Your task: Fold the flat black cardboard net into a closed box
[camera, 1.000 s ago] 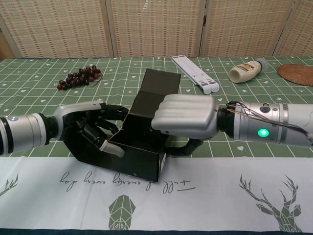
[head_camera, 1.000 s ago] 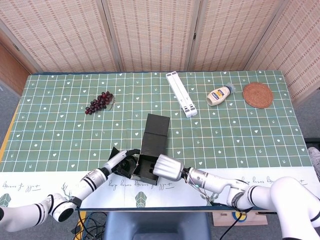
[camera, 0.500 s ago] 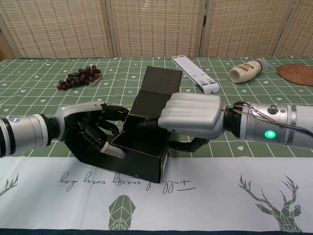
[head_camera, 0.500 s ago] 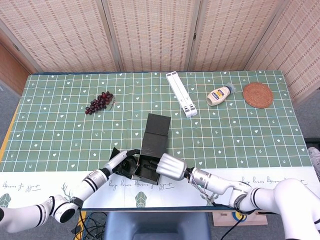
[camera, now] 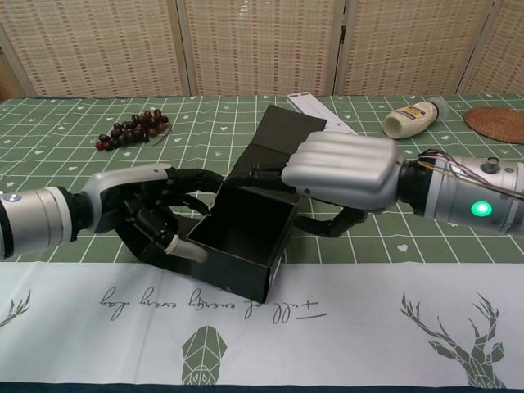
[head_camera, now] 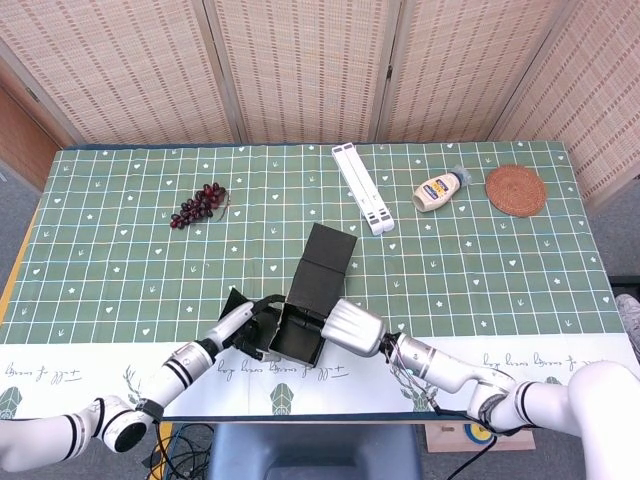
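Box (camera: 246,246) half-formed, lid flap up — left hand (camera: 155,214) grips left wall, right hand (camera: 344,170) holds lid w/ fingers over it. Uneven push could collapse walls.

The tabletop (head_camera: 120,250) is covered by a green grid-patterned cloth with a white printed band along its near edge. A bunch of dark grapes (head_camera: 198,204) lies toward the far left. A white folded stand (head_camera: 362,187) lies near the far edge at mid-width, a squeeze bottle (head_camera: 440,190) on its side beside it, a woven round coaster (head_camera: 516,190) toward the far right corner. The partly folded black cardboard box (head_camera: 308,305) sits close to the near edge.
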Tool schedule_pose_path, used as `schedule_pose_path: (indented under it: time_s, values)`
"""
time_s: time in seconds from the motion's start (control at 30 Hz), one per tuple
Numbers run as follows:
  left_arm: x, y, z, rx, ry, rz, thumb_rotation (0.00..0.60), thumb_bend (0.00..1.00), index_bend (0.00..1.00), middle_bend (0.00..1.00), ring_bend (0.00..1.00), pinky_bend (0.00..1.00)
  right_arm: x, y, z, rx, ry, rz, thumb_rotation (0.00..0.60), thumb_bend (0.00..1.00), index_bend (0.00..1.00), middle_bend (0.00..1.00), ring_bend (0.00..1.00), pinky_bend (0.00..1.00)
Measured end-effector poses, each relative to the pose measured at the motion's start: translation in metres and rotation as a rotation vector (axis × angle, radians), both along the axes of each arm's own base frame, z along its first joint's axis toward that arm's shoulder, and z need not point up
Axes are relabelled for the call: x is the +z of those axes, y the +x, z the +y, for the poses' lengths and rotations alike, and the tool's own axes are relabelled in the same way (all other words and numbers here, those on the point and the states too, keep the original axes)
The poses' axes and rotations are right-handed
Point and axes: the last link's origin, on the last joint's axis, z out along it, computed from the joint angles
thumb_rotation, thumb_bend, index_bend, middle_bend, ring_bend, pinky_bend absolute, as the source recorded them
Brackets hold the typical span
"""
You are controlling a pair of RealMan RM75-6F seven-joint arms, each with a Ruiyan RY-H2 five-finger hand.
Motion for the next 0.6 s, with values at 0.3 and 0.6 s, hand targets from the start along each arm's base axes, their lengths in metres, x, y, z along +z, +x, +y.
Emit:
schedule_pose_path:
  time_s: [0.3,0.6]
  values:
    - [0.015,-0.002,-0.002,0.002,0.035,-0.009,0.6,0.09,0.11,0.0,0.0,0.16,0.029,-0.012,0.007,-0.168,0.033,-0.096,0.6,0.53,0.0,0.17,0.75,1.0]
    - [0.044,-0.012,0.004,0.018,0.121,-0.027,0.6,0.1,0.11,0.0,0.0,0.15,0.048,-0.047,0.01,-0.401,0.087,-0.092,0.6,0.53,0.0,0.24,0.75,1.0]
